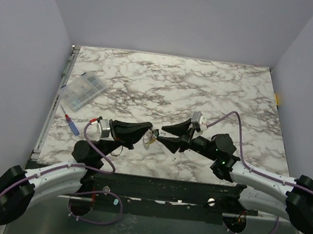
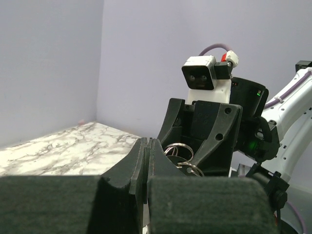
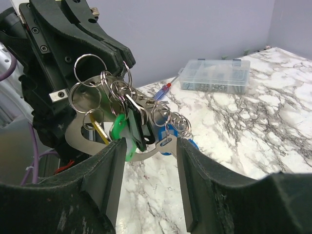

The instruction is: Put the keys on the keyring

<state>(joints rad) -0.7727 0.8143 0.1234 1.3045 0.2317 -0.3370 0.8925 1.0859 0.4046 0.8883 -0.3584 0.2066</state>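
Marble-pattern tabletop (image 1: 205,89), plain lavender walls (image 1: 180,17) on three sides (soft, even light).

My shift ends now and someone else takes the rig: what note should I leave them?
Left claw: shut on the rings, holding the bunch above the marble table.
Right claw: open, jaws either side of the bunch's lower end, not gripping.
Keys: hanging from the linked rings; green, black and blue heads show.
Left to do: I cannot tell whether any key is off the rings; check before releasing.

left end effector (image 1: 146,132) pinched closed, pointing right, right end effector (image 1: 162,135) half open, facing it (tips nearly touching)
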